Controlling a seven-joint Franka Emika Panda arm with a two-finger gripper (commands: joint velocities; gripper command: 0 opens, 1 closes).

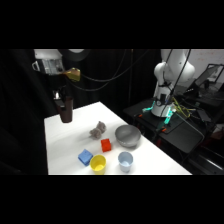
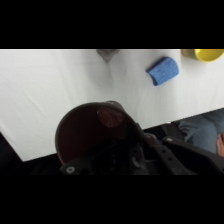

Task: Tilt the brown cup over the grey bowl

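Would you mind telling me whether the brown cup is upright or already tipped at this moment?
Upright. In the side view the brown cup hangs vertically under the gripper, above the table's far corner, well away from the grey bowl.

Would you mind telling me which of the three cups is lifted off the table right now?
The brown cup, hanging upright in the gripper above the table's far left corner. The yellow cup and pale blue cup stand on the table's near edge.

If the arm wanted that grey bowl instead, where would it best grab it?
Probably by the rim, coming straight down from above. The grey bowl sits upright and open on the table, wider than any cup, so the jaws likely couldn't span it; one wall pinched at the free right edge, away from the red block, looks safest.
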